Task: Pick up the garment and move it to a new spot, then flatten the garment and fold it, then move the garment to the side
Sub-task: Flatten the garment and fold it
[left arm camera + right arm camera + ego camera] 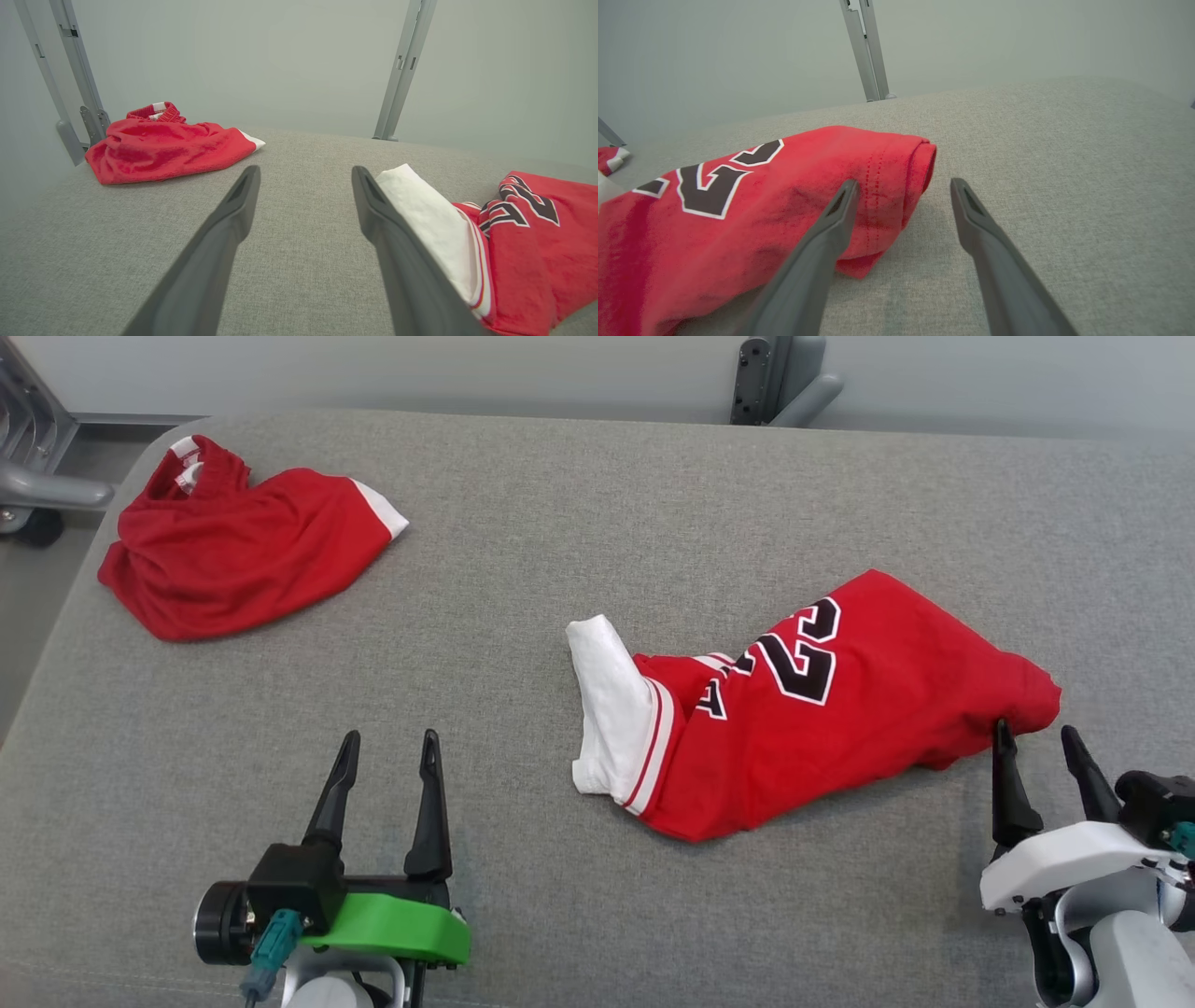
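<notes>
The jersey (pixel 840 728) lay crumpled on the grey table (pixel 597 504), right of centre and towards the near edge, stretched on a slant from lower left up to the right. Red cloth, bunched and rumpled, not flat at all! On top sat a big black number (pixel 794 653) with a white outline, a 23, partly swallowed by a fold. At the left end a white section (pixel 611 700) poked out, bordered by red-and-white striped trim (pixel 653 747), its tip pointing towards the far side. The right end tapered into a stitched hem (pixel 920 172), doubled over and resting on the table. Soft folds ran lengthwise along the body.
</notes>
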Motion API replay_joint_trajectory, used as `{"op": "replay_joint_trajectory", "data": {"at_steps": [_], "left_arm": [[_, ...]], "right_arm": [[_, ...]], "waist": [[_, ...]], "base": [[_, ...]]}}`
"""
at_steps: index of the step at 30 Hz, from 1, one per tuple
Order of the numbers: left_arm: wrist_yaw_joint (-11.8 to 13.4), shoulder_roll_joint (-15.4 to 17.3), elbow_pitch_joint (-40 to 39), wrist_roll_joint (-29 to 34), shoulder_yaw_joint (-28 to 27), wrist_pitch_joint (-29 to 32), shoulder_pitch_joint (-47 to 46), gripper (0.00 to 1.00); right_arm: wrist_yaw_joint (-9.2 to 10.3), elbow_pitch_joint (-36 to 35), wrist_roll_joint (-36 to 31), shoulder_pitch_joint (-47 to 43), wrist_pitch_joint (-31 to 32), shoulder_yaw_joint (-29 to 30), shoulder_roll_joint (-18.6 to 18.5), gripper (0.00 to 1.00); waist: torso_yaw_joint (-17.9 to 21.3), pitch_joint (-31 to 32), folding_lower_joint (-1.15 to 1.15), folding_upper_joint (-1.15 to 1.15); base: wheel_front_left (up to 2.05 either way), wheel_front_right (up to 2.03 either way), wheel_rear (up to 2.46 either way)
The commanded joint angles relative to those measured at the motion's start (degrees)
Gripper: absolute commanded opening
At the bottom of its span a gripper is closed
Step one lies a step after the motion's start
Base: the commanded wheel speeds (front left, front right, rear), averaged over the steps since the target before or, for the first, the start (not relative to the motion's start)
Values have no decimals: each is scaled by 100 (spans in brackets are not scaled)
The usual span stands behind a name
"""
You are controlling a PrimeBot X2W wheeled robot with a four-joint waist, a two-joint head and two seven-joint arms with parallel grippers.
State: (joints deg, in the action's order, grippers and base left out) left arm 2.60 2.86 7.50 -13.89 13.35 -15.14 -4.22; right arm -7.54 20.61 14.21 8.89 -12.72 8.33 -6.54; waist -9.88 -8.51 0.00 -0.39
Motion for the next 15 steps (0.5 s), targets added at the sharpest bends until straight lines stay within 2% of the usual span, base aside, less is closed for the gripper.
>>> {"op": "replay_joint_trajectory", "data": {"at_steps": [1, 4, 9, 10, 11, 12, 15], "left_arm": [[11, 5, 6, 46, -27, 1, -21, 100], [16, 5, -5, 53, -38, 1, -28, 100], [-2, 5, 10, 71, -38, 1, -61, 100], [-8, 5, 15, 68, -34, 1, -65, 100], [-13, 5, 19, 73, -30, 1, -65, 100], [-16, 5, 20, 79, -30, 1, -59, 100], [-19, 5, 30, 95, -43, 1, -15, 100]], "right_arm": [[10, 135, 167, 117, 88, -95, -86, 100], [9, 288, 385, 270, 165, -312, -173, 100], [9, 723, 893, 674, 252, -935, -551, 100], [9, 763, 945, 753, 226, -1068, -628, 45], [9, 794, 1027, 828, 201, -1186, -685, 9], [8, 798, 1123, 882, 185, -1295, -738, 0], [9, 681, 1306, 1069, 102, -1543, -939, 0]], "waist": [[4, 0, 0, 39], [22, -11, 0, 39], [77, -25, 0, 39], [80, -20, 0, 39], [83, -13, 0, 39], [88, -5, 0, 39], [121, 14, 0, 39]], "base": [[0, 0, 0], [0, 0, 0], [0, 0, 0], [0, 0, 0], [0, 0, 0], [0, 0, 0], [0, 0, 0]]}}
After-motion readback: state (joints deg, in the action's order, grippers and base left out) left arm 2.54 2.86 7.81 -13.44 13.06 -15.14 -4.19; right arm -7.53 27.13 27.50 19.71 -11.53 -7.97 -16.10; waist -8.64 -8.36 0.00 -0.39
